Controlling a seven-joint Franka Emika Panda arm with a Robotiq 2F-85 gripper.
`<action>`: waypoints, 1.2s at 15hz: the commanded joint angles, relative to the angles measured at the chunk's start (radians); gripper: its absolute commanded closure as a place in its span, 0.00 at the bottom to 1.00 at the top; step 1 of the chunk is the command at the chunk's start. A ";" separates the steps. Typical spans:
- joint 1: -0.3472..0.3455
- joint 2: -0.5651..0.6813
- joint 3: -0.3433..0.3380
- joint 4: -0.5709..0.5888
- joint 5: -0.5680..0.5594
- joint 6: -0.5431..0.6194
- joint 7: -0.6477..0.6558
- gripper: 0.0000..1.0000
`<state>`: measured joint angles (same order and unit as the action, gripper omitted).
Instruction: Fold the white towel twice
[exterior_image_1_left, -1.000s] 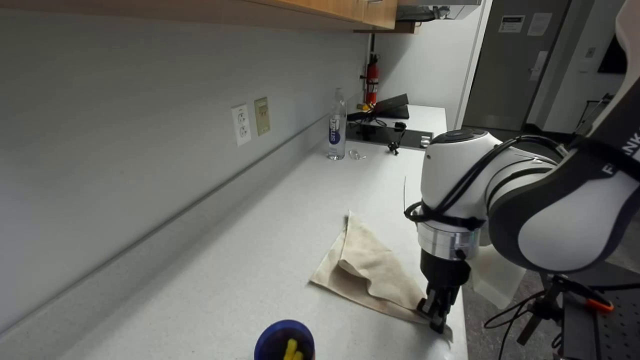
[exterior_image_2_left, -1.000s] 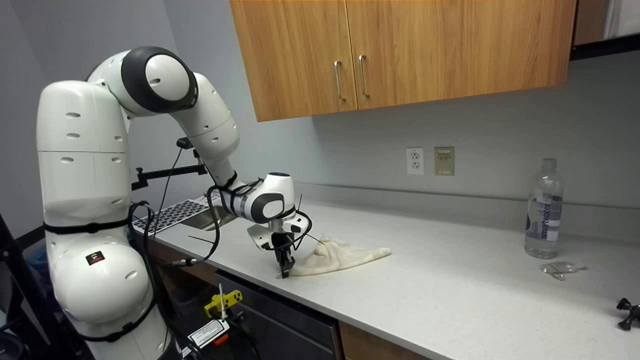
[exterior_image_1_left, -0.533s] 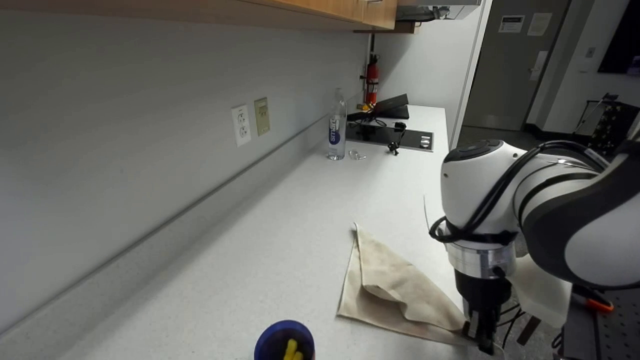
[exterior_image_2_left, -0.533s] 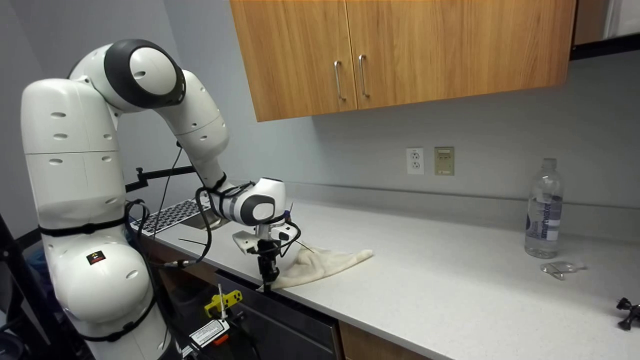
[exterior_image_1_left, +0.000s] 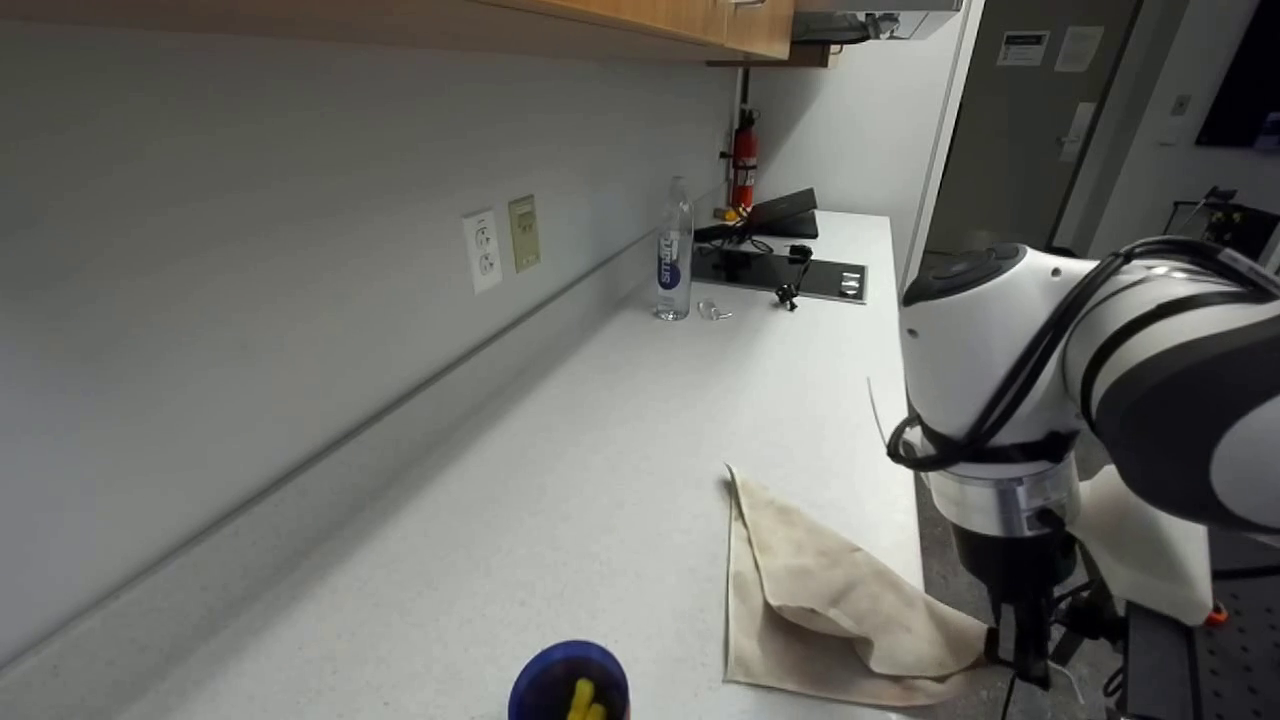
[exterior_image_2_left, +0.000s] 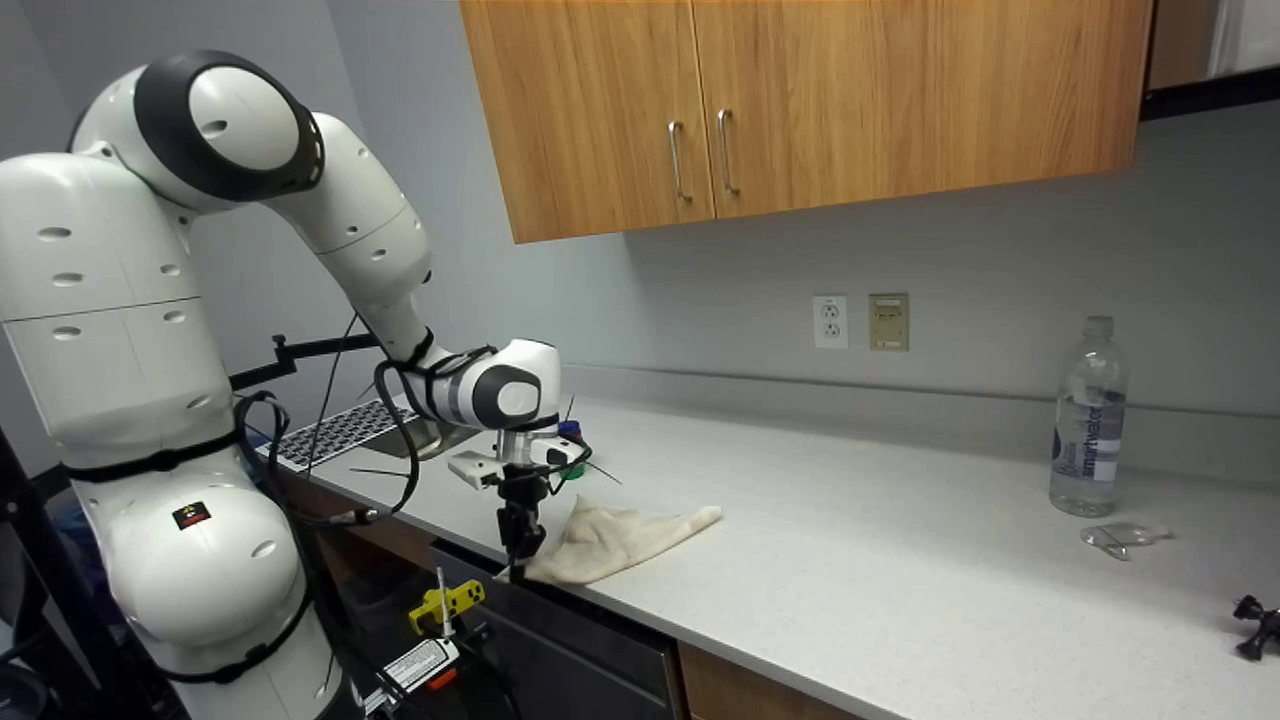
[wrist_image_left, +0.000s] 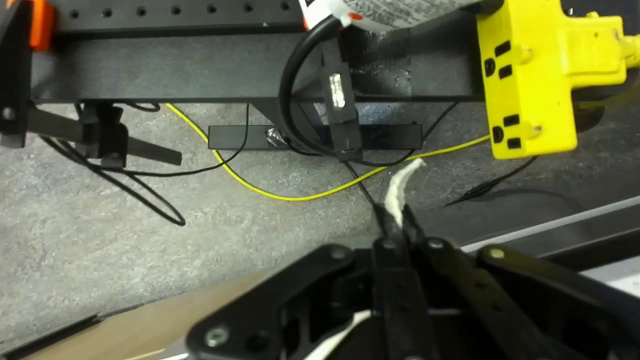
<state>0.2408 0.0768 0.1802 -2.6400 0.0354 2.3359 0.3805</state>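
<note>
The white towel, thin and beige with faint stains, lies partly folded over itself on the counter's front edge in both exterior views (exterior_image_1_left: 815, 575) (exterior_image_2_left: 625, 540). My gripper (exterior_image_1_left: 1015, 660) is shut on its near corner and holds it just past the front edge, over the floor. The gripper also shows low at the edge in an exterior view (exterior_image_2_left: 517, 570). In the wrist view, the closed fingertips (wrist_image_left: 396, 222) pinch a narrow strip of the towel (wrist_image_left: 399, 187) that sticks out beyond them. The rest of the towel is mostly hidden there.
A blue cup (exterior_image_1_left: 527, 690) with yellow things inside stands on the counter (exterior_image_1_left: 480, 540). A water bottle (exterior_image_2_left: 1088, 440) and a clear plastic piece (exterior_image_2_left: 1120, 538) stand farther along. A yellow power strip (wrist_image_left: 535, 85) and cables hang below the front edge.
My gripper has moved toward and past the counter's front edge, dragging the towel with it. The towel has slid toward the front edge and the blue cup's end, its fold still in place.
</note>
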 joint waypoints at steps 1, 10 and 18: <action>-0.025 -0.085 -0.016 0.036 -0.074 -0.053 0.002 0.99; -0.089 -0.038 -0.058 0.208 -0.230 0.056 0.039 0.99; -0.093 0.095 -0.108 0.304 -0.322 0.210 0.092 0.99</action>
<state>0.1476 0.1007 0.0868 -2.3872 -0.2508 2.5022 0.4396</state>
